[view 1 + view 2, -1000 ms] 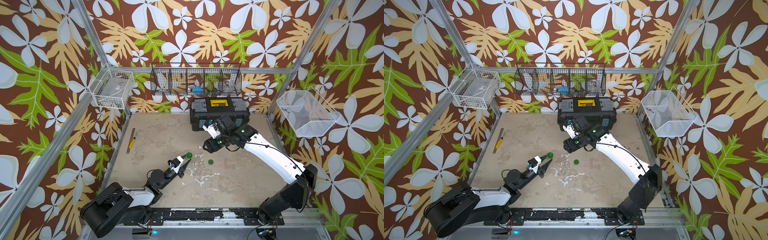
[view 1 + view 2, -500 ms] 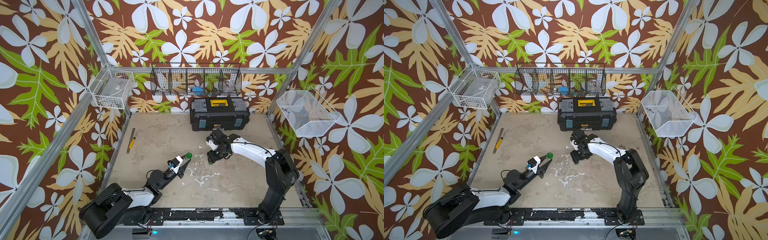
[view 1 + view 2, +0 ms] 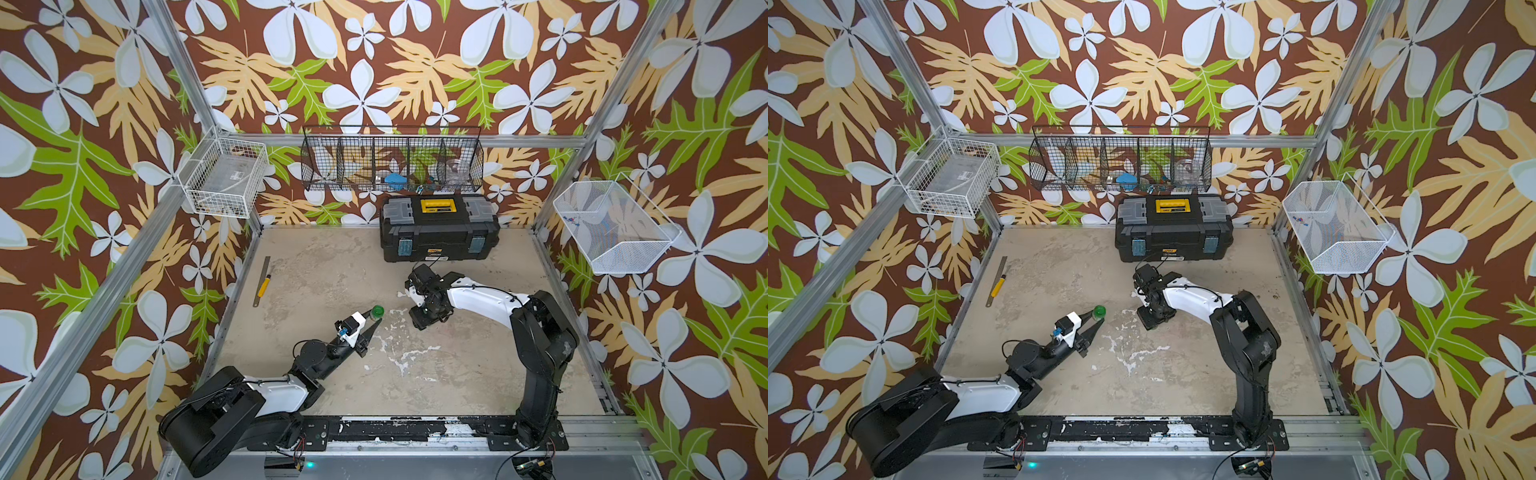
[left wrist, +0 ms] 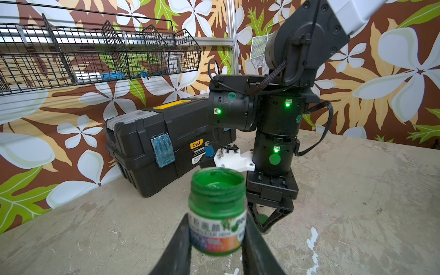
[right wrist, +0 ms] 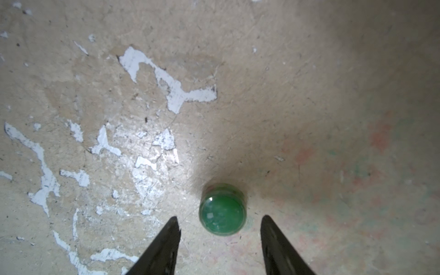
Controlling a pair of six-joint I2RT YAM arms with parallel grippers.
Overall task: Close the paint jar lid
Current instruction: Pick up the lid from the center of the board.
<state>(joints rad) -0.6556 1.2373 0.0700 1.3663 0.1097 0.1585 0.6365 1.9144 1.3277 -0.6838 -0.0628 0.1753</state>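
Note:
The paint jar (image 4: 217, 214) is a small green pot with a colourful label and an open mouth. My left gripper (image 4: 217, 228) is shut on its sides and holds it upright just above the table. Both top views show the jar (image 3: 377, 311) (image 3: 1099, 311) at the tip of the left gripper (image 3: 372, 320). The lid (image 5: 222, 209), a round green cap, lies flat on the table. My right gripper (image 5: 220, 218) points straight down over it, open, one fingertip on each side and not touching it. In the top views the right gripper (image 3: 424, 322) hides the lid.
A black toolbox (image 3: 438, 228) stands at the back, just behind the right arm. A ruler with a yellow-handled tool (image 3: 262, 280) lies at the left edge. Wire baskets (image 3: 392, 162) hang on the walls. White flaked patches (image 5: 171, 85) mark the table.
The right arm has swung down from in front of the toolbox to the lid, and its jaws have narrowed around it. The left arm has kept still with the jar.

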